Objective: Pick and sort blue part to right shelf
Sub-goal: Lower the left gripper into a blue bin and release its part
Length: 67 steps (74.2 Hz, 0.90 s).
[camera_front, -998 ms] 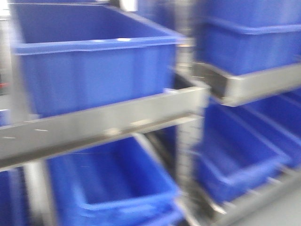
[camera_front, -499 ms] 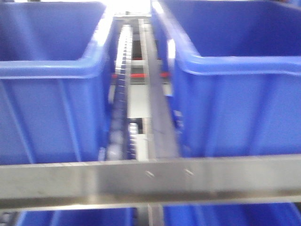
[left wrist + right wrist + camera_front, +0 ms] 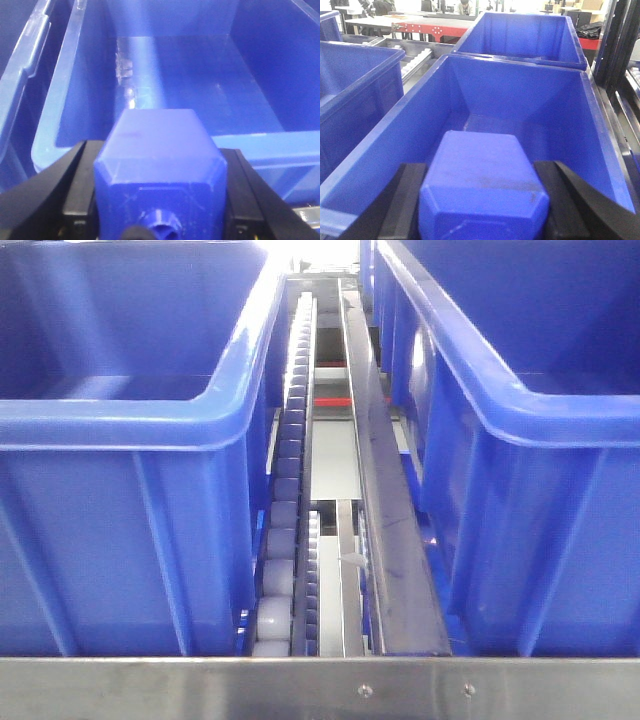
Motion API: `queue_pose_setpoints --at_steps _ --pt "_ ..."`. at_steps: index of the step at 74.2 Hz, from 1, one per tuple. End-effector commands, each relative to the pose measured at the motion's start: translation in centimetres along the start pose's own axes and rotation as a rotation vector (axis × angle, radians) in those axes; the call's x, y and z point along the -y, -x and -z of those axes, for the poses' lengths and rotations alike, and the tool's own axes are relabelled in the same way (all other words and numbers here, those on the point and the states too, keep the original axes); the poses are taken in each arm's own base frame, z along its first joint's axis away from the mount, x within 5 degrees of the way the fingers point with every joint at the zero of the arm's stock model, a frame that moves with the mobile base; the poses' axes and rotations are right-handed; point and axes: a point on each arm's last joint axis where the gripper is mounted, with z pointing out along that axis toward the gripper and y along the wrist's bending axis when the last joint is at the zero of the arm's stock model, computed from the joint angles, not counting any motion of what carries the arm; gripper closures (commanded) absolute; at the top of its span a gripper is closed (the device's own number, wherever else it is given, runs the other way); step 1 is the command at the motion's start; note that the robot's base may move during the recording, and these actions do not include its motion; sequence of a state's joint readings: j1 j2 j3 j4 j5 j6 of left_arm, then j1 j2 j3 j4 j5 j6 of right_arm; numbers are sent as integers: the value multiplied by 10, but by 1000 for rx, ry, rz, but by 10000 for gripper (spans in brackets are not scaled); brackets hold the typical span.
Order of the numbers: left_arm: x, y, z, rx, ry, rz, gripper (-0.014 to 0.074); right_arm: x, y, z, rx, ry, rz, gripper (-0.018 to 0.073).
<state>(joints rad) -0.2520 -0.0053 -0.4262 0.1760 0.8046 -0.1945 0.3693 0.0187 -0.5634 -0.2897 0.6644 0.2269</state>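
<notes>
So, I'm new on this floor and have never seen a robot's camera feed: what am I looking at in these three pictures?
It is a two-armed robot on a mobile base. The front camera faces a shelf: a left bin and a right bin with a roller track between them. The other two cameras sit on the wrists. The left end effector is shut on a blue part, an open bin beyond it; the right end effector grips a second blue part before a deep bin.

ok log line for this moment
left gripper: shut on part A, at bin A | right gripper: shut on part B, at bin B
</notes>
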Motion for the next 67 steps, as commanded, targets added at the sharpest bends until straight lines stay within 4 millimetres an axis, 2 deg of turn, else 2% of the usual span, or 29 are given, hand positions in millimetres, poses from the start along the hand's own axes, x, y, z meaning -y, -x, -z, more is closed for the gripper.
queue_pose_setpoints --at_steps 1,52,67 --pt "1 15 4 103 -14 2 346 -1 16 -1 95 5 26 302" --pt "1 15 4 105 -14 2 346 -1 16 -1 95 5 26 302" --pt "2 21 5 162 -25 -3 346 -1 16 -1 96 5 26 302"
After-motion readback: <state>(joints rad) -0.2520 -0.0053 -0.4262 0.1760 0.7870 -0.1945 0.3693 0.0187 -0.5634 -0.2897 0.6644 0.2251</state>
